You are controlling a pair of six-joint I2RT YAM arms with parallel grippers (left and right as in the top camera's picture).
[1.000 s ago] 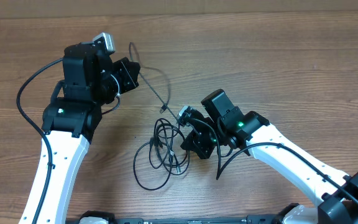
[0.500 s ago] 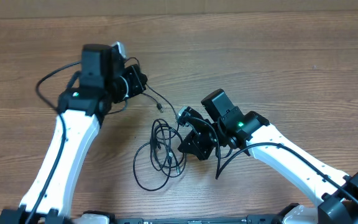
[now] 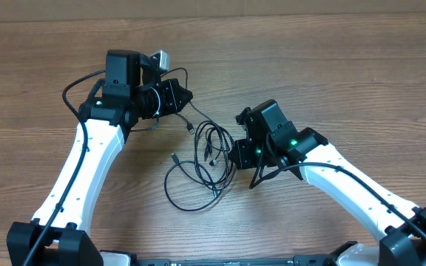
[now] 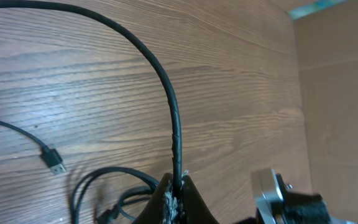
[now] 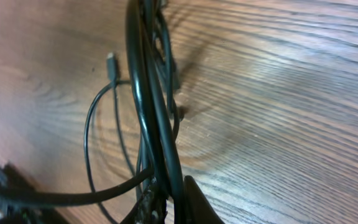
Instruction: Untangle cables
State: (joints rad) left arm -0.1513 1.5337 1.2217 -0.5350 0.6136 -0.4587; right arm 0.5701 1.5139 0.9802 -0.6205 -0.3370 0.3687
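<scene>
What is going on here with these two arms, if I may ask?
Thin black cables are being untangled on a wooden table. The left gripper is shut on one cable that leads to the others. The right gripper pinches several of those strands. The rest lie in loose loops between the two grippers, not yet separated.

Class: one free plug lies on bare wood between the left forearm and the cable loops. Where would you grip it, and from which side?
Probably the plug body itself, from straight above: it lies flat, apart from the cable loops, with bare table on both sides to close on.
</scene>
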